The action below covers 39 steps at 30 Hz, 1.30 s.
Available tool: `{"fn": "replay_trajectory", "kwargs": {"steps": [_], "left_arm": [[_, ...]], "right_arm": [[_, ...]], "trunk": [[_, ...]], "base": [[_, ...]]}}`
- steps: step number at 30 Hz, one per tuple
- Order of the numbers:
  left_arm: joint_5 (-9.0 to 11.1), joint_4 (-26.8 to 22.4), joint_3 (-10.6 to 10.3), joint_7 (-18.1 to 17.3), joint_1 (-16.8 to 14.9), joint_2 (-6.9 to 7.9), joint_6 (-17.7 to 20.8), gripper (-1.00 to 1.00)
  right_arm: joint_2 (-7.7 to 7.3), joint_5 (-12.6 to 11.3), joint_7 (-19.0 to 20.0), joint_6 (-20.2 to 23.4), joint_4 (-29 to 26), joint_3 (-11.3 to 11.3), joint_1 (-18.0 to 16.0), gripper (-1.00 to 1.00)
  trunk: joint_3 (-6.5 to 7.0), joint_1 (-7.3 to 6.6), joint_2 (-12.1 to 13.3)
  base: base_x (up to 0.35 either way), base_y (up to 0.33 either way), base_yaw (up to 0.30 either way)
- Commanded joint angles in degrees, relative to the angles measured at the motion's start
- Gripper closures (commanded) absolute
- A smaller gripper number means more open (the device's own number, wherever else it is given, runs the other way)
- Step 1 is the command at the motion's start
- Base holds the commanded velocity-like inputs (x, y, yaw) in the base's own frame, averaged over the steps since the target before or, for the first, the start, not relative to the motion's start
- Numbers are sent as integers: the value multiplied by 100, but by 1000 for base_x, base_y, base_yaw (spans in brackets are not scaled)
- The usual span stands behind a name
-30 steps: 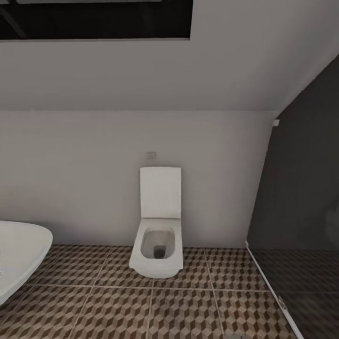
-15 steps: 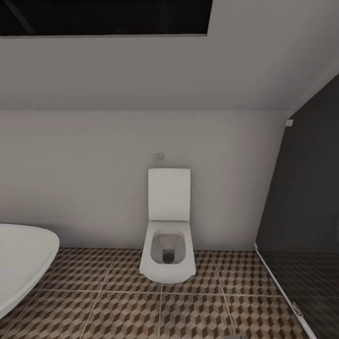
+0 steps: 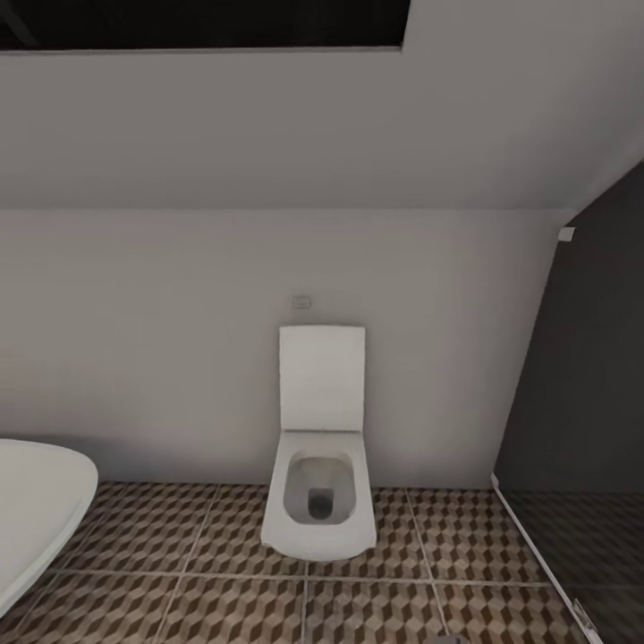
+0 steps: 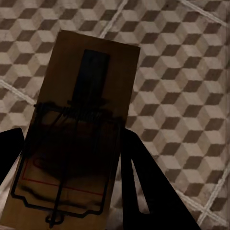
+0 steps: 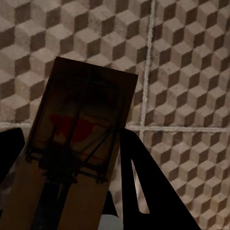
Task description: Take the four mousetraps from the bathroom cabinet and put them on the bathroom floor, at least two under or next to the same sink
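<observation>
Two flat wooden mousetraps are in my grip, one per arm. My left gripper (image 4: 72,177) is clamped on a brown board with dark wire and a thin red outline (image 4: 76,129); my right gripper (image 5: 72,177) is clamped on a brown board with a red patch (image 5: 79,143). Both hang above the cube-patterned brown, beige and white tiled floor (image 3: 224,608). Ahead, a white wall-hung toilet (image 3: 319,487) stands against the far wall, with a white oval tub (image 3: 36,510) near left and a dark glass panel (image 3: 581,402) on the right.

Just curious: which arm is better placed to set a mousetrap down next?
Neither clearly. The left tool holds a mousetrap above the bathroom floor, and the right tool holds another mousetrap likewise.
</observation>
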Motion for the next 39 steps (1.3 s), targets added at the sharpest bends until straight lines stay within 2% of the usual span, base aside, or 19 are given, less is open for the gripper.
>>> {"fn": "replay_trajectory", "kwargs": {"steps": [1, 11, 13, 16, 18, 39], "left_arm": [[57, 7, -16, -18, -5, 1, -23, 100], [57, 7, -16, -18, -5, -4, -16, 100], [57, 7, -16, -18, -5, -5, -15, 100], [57, 7, -19, -17, -5, -6, -16, 100], [57, 7, -23, -18, -5, -7, -21, 100], [57, 7, -25, -18, -5, -7, -23, 100]], "right_arm": [[-1, 54, -18, 14, 9, -46, -7, 100], [-27, 42, -20, 14, 3, -58, -7, 100], [-63, 30, -19, 14, 1, -69, -7, 100], [-221, 27, -23, 14, 1, -72, -7, 100], [-273, 44, -25, 14, 0, -71, -7, 100], [-307, 68, -27, -137, 0, -71, -7, 100]], "trunk": [[-6, 3, -3], [-6, 3, -3], [-6, 3, -3], [-6, 3, -3], [-6, 3, -3], [-6, 3, -3]], "base": [[317, 0, 0], [263, 0, 0], [68, 0, 0], [26, 0, 0], [7, 0, 0], [1, 0, 0]]}}
